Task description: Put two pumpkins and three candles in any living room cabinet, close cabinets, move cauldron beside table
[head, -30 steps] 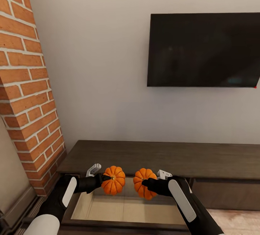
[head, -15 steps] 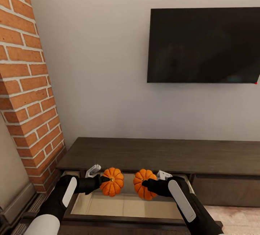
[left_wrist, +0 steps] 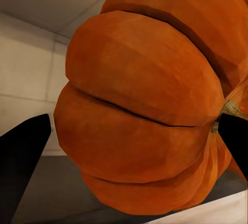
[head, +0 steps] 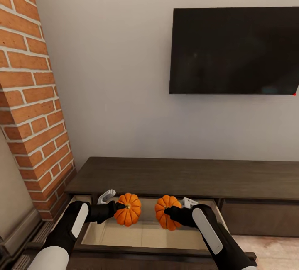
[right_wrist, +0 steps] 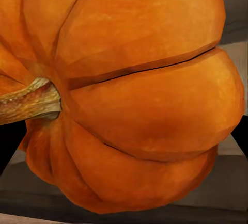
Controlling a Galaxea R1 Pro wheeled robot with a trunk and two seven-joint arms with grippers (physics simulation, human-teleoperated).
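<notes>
From the head, a pumpkin [head: 128, 215] is gripped by the left gripper [head: 116, 206] and another [head: 167, 217] by the right gripper [head: 170, 212], over the open drawer [head: 145, 233] of the cabinet [head: 187, 176]. Lowering and release are called for next; room below looks ample.

At the left wrist, the pumpkin [left_wrist: 150, 100] is pinched between dark fingers [left_wrist: 23, 157].

At the right wrist, the pumpkin [right_wrist: 129, 90] is clamped stem sideways.

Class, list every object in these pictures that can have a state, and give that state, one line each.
Left gripper: shut on left pumpkin.
Right gripper: shut on right pumpkin.
Left pumpkin, small ribbed orange: held above the open drawer.
Right pumpkin, small ribbed orange: held above the open drawer.
Long dark brown wooden cabinet: left drawer pulled open.
Black wall television: screen dark.
</notes>
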